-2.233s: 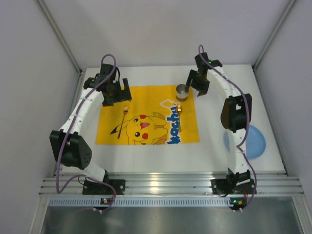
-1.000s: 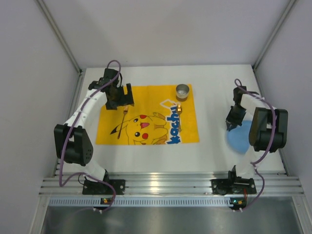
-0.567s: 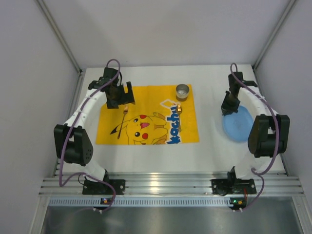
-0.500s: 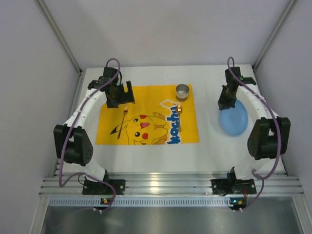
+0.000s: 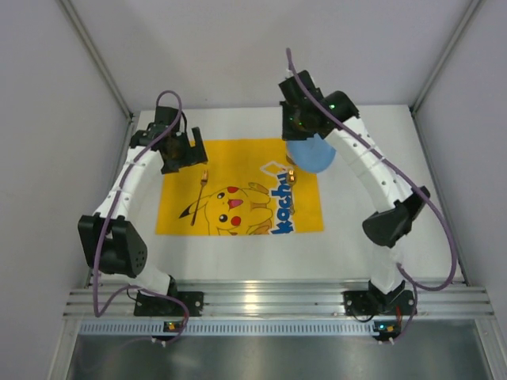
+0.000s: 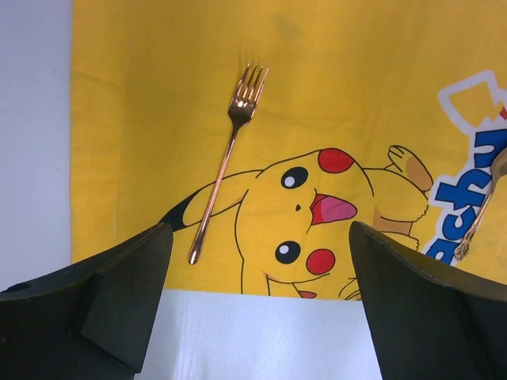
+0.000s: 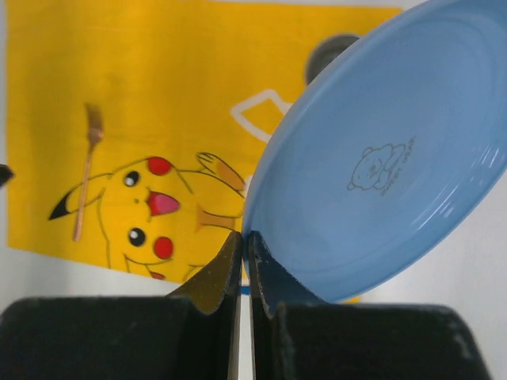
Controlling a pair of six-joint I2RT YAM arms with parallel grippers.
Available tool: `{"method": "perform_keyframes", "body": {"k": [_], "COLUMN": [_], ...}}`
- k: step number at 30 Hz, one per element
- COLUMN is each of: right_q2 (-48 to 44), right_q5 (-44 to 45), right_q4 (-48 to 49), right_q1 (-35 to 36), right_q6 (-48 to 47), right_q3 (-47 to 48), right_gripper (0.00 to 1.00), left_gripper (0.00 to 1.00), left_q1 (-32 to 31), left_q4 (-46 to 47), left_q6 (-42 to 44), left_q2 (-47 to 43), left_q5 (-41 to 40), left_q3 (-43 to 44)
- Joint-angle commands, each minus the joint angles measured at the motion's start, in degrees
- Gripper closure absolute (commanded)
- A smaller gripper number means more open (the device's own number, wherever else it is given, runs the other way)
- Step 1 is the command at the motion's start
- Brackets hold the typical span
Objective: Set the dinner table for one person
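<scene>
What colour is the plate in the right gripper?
Light blue plate, clearest in the right wrist view.

The worktop (image 5: 356, 237) is plain matte white. The mat (image 5: 178, 214) is bright yellow and carries a printed Pikachu with black ear tips, black eyes, red cheeks and a pink mouth. Beside it are blue letters with a white outline. The fork (image 6: 226, 158) is shiny copper-gold. The plate (image 7: 380, 166) is light blue, with a small bear drawn in a thin dark line. The left tool (image 6: 257, 253) and the right tool (image 7: 244, 245) have black fingers (image 6: 119, 301). The left arm (image 5: 127, 180) and the right arm (image 5: 368, 164) are white with black joints, and their cables (image 5: 94, 285) are purple.
</scene>
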Motion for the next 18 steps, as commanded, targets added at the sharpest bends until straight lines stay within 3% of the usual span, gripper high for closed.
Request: {"method": "perform_keyframes", "body": {"k": [1, 10, 18], "right_q2": [8.2, 18.2, 24.7], "right_q5": [0.7, -11.7, -15.5], "right_q4": [-6.1, 0.2, 4.7], "right_q1": [6.7, 12.8, 14.5], "right_q6": [-1.6, -0.9, -0.5], "right_q3": [13.3, 16.6, 16.1], "right_gripper": [1.00, 1.00, 1.00], "left_gripper": [0.02, 0.02, 0.02], "left_q1": [1.4, 4.1, 4.1], "left_q4": [-1.0, -2.8, -5.2], "left_q6": [-0.7, -2.0, -3.2], "left_q2": [-5.2, -14.6, -17.5], "left_q5": [-2.0, -8.2, -9.4], "left_q3": [-1.0, -4.9, -6.4]}}
